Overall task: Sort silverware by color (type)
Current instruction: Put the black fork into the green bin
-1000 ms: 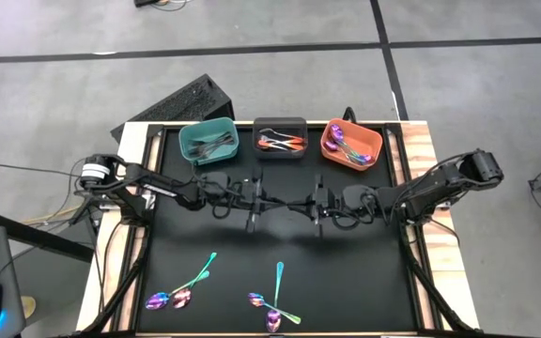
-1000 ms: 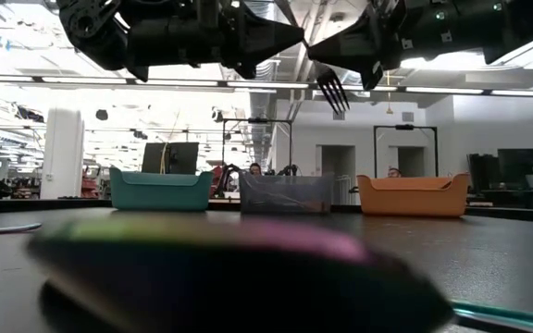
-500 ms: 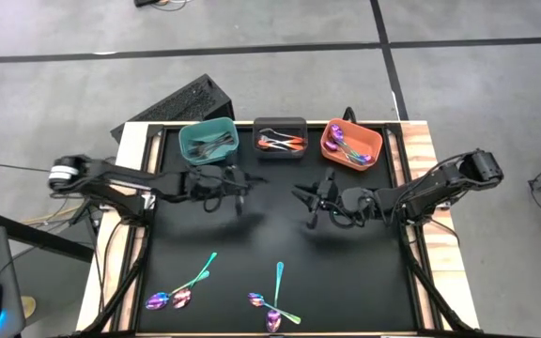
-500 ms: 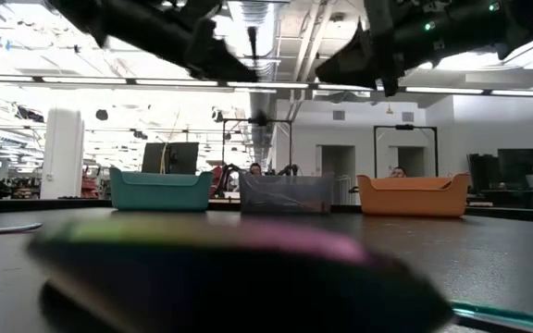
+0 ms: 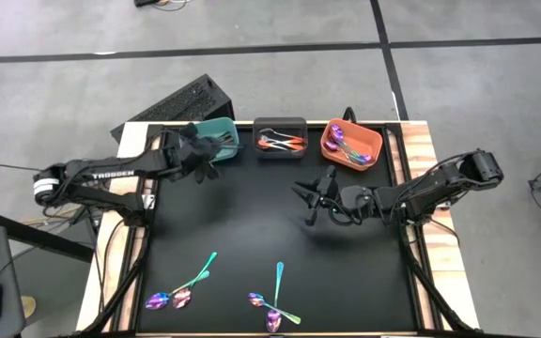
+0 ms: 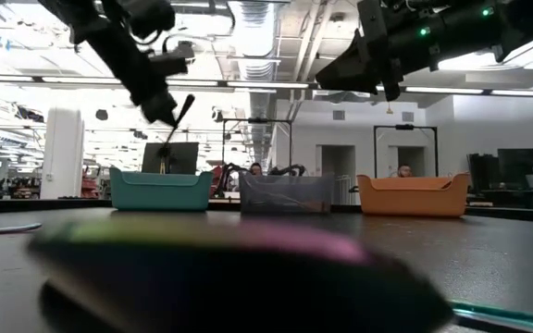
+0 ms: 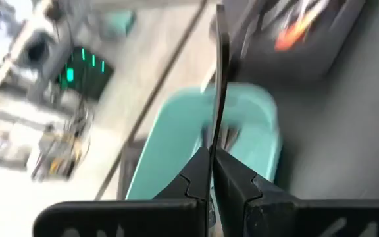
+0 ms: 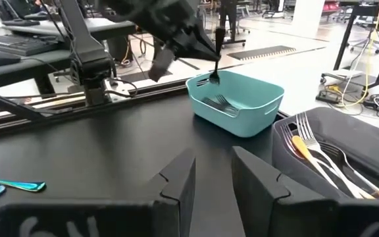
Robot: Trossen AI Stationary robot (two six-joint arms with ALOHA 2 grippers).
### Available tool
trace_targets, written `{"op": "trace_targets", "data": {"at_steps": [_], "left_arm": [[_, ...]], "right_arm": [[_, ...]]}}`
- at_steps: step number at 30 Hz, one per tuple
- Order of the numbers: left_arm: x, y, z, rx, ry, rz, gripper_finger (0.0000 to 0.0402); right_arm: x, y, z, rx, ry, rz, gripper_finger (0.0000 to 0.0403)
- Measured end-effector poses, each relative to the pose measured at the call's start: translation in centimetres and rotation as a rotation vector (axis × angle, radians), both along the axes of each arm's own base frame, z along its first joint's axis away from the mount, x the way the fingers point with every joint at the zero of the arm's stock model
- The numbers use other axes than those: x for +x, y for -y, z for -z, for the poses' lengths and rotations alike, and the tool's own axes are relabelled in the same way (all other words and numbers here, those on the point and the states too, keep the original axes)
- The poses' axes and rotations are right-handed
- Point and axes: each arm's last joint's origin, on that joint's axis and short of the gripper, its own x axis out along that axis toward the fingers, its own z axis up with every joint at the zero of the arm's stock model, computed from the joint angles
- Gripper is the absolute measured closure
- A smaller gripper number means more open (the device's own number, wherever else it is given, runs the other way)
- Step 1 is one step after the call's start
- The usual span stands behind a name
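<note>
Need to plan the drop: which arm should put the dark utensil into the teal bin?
Left. The left gripper is shut on the dark utensil right above the teal bin. The right gripper is open and empty at mid-table.

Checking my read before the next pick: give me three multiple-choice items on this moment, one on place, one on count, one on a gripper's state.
1. Where is the left gripper?
A. over the teal bin
B. over the orange bin
C. by the table's near edge

2. How many bins stand along the far edge?
A. two
B. three
C. four

3. How is the right gripper?
A. shut on a spoon
B. open and empty
C. out of view

Answers: 1 A, the high view shows it at the teal bin, holding a dark fork. 2 B, teal, dark grey bin and orange. 3 B, its wrist view shows parted fingers, nothing between.
</note>
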Motion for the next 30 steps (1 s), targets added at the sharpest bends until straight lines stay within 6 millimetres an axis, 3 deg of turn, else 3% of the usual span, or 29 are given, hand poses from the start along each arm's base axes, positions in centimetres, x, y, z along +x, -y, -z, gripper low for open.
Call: {"op": "trace_targets", "data": {"at_steps": [7, 14, 24, 30], "left_arm": [[0.0, -3.4, -0.2, -0.106, -0.204, -0.140, 0.0401], [2.1, -5.9, 0.5, -0.156, -0.363, -0.142, 0.0401], [3.6, -7.1, 1.0, -0.162, -0.572, -0.214, 0.0399], [3.2, -6.8, 0.7, -0.172, -0.591, -0.223, 0.0350]], "right_arm": [[0.0, 0.2, -0.1, 0.002, 0.011, 0.004, 0.0285], [0.0, 0.0, 0.1, 0.014, 0.000, -0.002, 0.0285], [-0.1, -0.2, 0.7, 0.040, -0.049, -0.001, 0.0284], [-0.2, -0.2, 0.8, 0.056, -0.053, 0.003, 0.0284]]}}
